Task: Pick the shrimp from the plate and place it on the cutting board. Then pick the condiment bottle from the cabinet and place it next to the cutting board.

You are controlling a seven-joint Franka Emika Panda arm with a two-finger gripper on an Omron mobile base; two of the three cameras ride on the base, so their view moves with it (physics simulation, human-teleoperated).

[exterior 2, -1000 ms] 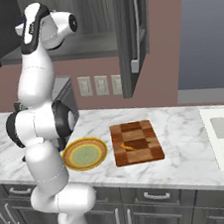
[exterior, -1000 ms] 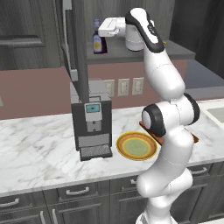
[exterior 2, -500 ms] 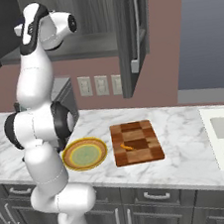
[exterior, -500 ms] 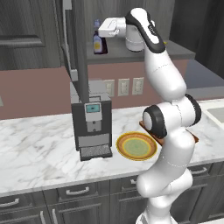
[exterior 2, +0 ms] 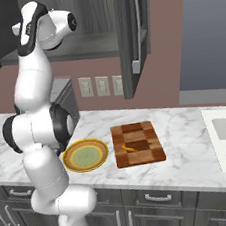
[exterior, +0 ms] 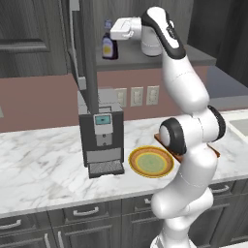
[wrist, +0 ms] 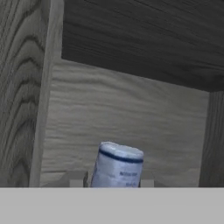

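The marble counter (exterior 2: 190, 150) runs across both base views, with the dark grey cabinet (exterior: 160, 55) hung above it, door swung open, flat shelf showing; the white arm (exterior: 186, 97) rises from the base and reaches up and over to that shelf; a black coffee machine (exterior: 100, 138) stands on the counter below the cabinet; the cutting board (exterior 2: 137, 143), checkered in light and dark brown, lies flat on the marble just beside the plate (exterior 2: 85, 156), which sits bare, yellow rim and greenish centre; the gripper (exterior: 112, 33) hangs level at the top of the condiment bottle (exterior: 109, 47), which stands upright on the shelf, dark body, pale cap, yellow label; in the hand view the bottle's pale cap (wrist: 117, 165) shows at the bottom centre, above a grey edge, the grain of the cabinet's back wall behind it; whether the fingers have clenched on the bottle, I cannot tell; the shrimp (exterior 2: 128, 148), a tiny orange curl, rests on the board near its middle.
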